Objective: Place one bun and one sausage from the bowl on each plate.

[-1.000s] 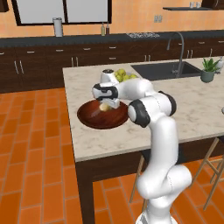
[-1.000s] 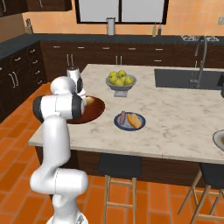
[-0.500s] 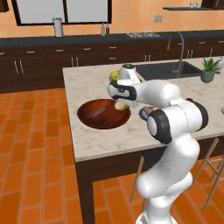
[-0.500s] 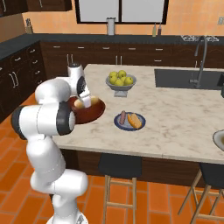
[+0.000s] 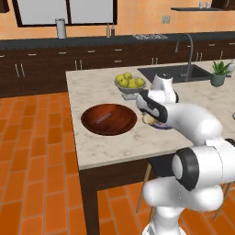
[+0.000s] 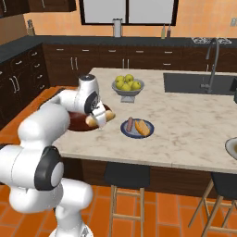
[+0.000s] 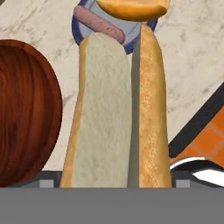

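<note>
Golden bun (image 7: 118, 109) held in gripper (image 6: 99, 118) beside wooden bowl (image 5: 109, 120)

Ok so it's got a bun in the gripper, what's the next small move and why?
Probably carry the held bun past the blue plate toward the olive plate at the counter's right. The gripper is closed on it beside the bowl, the blue plate already has a sausage and a plated bun, and the olive plate's visible part looks bare.
</note>
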Controlling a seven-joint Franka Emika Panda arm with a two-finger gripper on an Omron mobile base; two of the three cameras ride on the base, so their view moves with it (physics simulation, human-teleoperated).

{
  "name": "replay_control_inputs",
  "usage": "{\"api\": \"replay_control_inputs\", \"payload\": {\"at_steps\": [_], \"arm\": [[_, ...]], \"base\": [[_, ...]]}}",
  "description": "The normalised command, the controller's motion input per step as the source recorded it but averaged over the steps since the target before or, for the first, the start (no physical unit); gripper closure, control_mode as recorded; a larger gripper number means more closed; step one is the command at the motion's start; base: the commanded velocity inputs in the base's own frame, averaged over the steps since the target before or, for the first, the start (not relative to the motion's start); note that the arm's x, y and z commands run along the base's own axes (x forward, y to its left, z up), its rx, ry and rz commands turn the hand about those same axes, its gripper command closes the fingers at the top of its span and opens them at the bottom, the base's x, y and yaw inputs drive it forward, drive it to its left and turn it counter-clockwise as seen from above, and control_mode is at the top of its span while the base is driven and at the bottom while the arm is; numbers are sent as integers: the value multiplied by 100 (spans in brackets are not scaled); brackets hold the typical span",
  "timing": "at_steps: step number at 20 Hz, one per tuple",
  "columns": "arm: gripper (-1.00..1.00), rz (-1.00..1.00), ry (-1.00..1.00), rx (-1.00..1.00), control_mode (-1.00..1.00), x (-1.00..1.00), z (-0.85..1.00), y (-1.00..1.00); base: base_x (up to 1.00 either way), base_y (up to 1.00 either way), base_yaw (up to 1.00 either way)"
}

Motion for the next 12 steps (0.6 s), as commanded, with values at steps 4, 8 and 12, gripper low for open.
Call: {"api": "replay_control_inputs", "payload": {"at_steps": [4,8,12], "arm": [[100,0,1,0,-100,-77,7,-50],[100,0,0,0,100,0,0,0],[100,0,0,0,100,0,0,0]], "base": [[0,0,0],[-21,-80,0],[17,-100,0]]}}
